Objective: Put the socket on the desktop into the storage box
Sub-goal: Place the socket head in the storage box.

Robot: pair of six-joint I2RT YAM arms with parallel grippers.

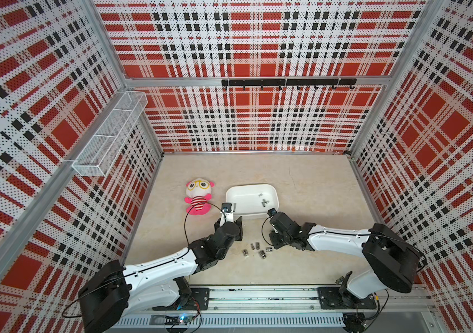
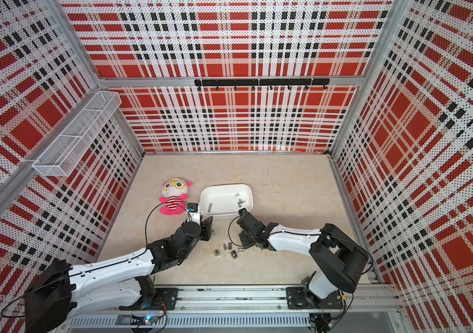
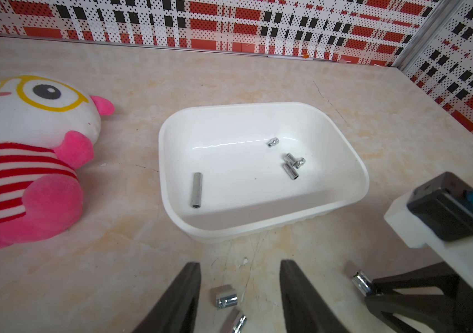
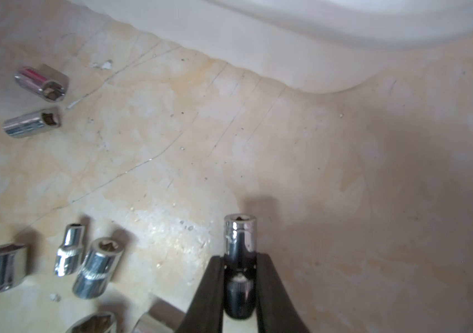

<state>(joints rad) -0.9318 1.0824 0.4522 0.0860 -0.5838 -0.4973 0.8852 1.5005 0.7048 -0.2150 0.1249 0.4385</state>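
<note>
Several chrome sockets [image 1: 255,249] lie loose on the beige desktop [image 1: 301,184], in front of the white storage box [image 1: 246,199]. My right gripper [image 4: 240,258] is shut on one small socket [image 4: 240,233], which sticks out past the fingertips. It is low at the right end of the cluster, and I cannot tell whether it touches the desktop. My left gripper [image 3: 240,263] is open just short of the box's near wall, with a short socket [image 3: 226,297] lying on the desktop below it. In the storage box [image 3: 238,178] lie a long socket [image 3: 196,189] and several small ones [image 3: 292,164].
A pink and white plush doll [image 1: 199,196] lies left of the box, close to the left wrist. A white wire-mesh basket [image 1: 108,138] hangs on the left wall and a black hook rail [image 1: 287,83] on the back wall. Plaid walls close in three sides.
</note>
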